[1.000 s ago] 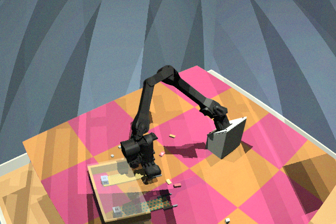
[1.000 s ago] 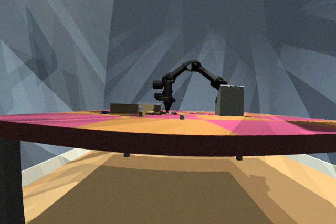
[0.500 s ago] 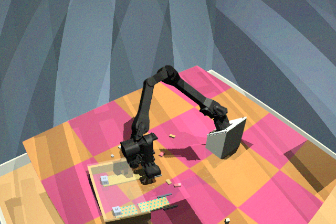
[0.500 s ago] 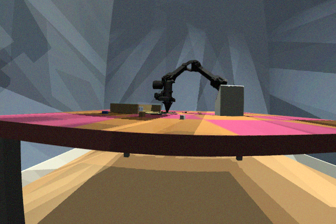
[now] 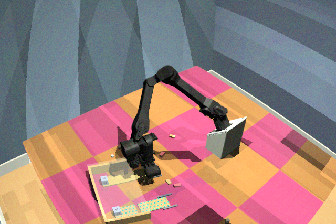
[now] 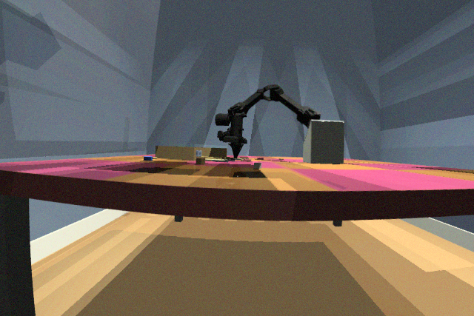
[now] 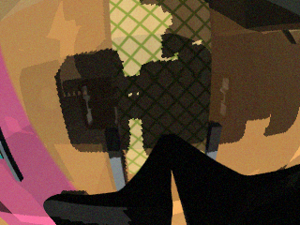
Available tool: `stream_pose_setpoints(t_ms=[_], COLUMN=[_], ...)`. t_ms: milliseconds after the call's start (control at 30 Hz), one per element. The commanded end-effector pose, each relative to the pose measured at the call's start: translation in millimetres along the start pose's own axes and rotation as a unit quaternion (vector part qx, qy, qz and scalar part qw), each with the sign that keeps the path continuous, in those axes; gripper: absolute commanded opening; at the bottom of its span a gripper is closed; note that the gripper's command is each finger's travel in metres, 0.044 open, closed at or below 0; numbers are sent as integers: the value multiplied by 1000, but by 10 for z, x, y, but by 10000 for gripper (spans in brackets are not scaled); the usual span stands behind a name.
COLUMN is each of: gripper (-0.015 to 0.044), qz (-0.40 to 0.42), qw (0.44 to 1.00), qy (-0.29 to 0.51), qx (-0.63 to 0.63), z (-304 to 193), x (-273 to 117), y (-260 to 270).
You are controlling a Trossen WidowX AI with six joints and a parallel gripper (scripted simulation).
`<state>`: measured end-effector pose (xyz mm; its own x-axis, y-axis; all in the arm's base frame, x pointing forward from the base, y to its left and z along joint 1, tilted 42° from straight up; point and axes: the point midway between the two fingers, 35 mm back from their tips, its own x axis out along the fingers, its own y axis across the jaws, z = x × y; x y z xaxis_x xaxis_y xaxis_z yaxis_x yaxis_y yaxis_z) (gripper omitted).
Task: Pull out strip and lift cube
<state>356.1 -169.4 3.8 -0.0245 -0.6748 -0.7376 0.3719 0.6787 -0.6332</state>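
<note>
Whole strip picked out (my guess), cube not out yet

So there are two strips running under the clear cover (image 5: 124,195) of the shallow tray (image 5: 97,194) (image 6: 175,152). The dotted strip (image 5: 154,204) has a visible break across it, so I'd call that one the decoy. The yellow lattice strip (image 5: 119,180) (image 7: 133,28) shows no break that I can see, though the arm and its shadow hide part of it.

The gripper (image 5: 147,181) (image 6: 235,158) (image 7: 168,141) is closed, tips together, down at the lattice strip's outer end. Nothing visibly pinched; can't tell if the tips touch the strip.

The H cube (image 5: 104,180) sits at the lattice strip's far end, under the cover. The other H cube (image 5: 116,211) is by the dotted strip's inner end, also covered.

Right strip targeted, IMO. Left to do: slide it out, then grab its cube and lift.
</note>
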Motion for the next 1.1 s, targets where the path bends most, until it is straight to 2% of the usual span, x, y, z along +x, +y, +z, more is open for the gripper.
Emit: stream_pose_setpoints(t_ms=[0,1067], gripper=[0,0], qz=[2,2], qw=[1000,1000], qy=[1,3], qx=[0,-1], z=[0,-484], x=[25,42], y=[0,17])
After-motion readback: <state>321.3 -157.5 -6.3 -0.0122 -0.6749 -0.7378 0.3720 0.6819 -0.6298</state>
